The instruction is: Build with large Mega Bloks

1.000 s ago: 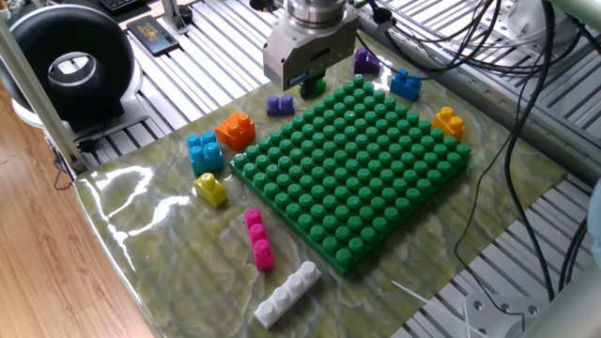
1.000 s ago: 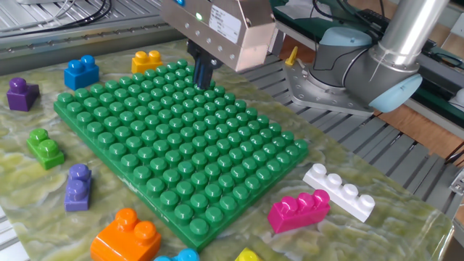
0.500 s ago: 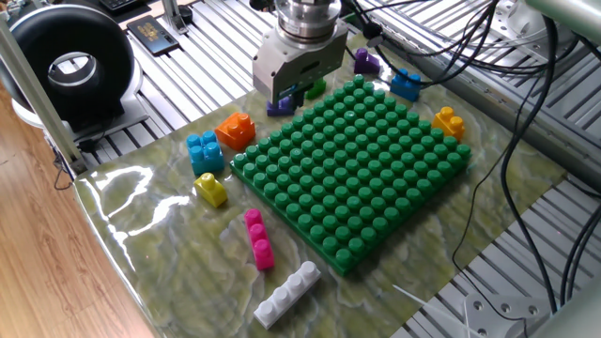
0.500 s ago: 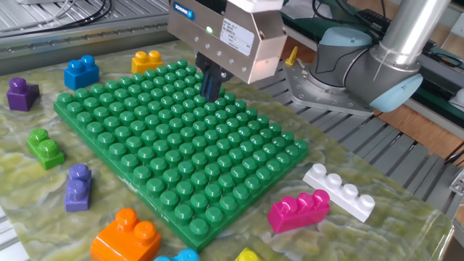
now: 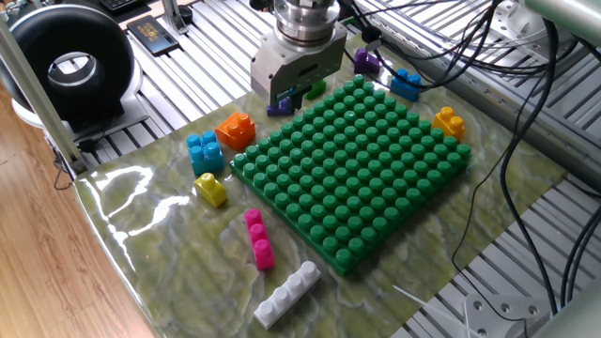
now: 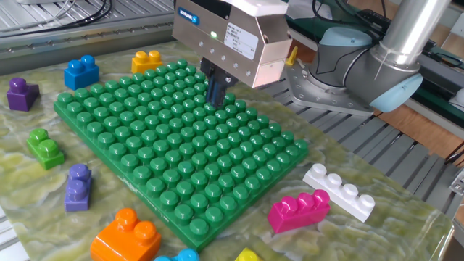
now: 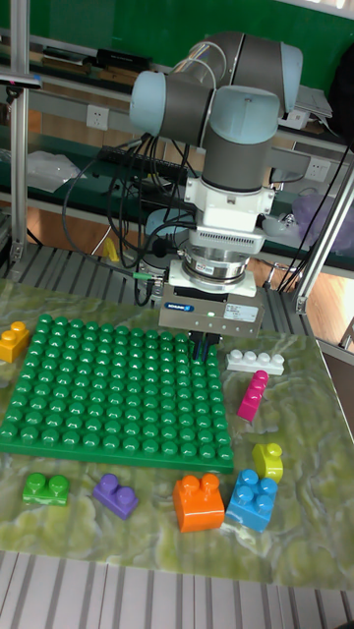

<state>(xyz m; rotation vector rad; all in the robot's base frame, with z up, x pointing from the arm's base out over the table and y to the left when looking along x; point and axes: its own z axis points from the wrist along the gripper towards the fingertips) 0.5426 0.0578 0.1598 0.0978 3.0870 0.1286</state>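
The gripper [image 6: 216, 90] hangs over the green baseplate [image 6: 174, 152] near one edge, empty; I cannot tell its finger gap. The white brick [image 6: 339, 191] and pink brick [image 6: 299, 210] lie well apart from it, off the baseplate's corner.

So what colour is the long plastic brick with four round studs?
White. The long four-stud plastic brick shows best in the other fixed view, beside the pink plastic brick.

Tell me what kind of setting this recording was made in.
Most likely a robotics lab or workshop, not a home. A UR5 arm is mounted at a table of slotted aluminium rails, loose cables trail across it, and toy bricks and a green baseplate lie on a plastic sheet.
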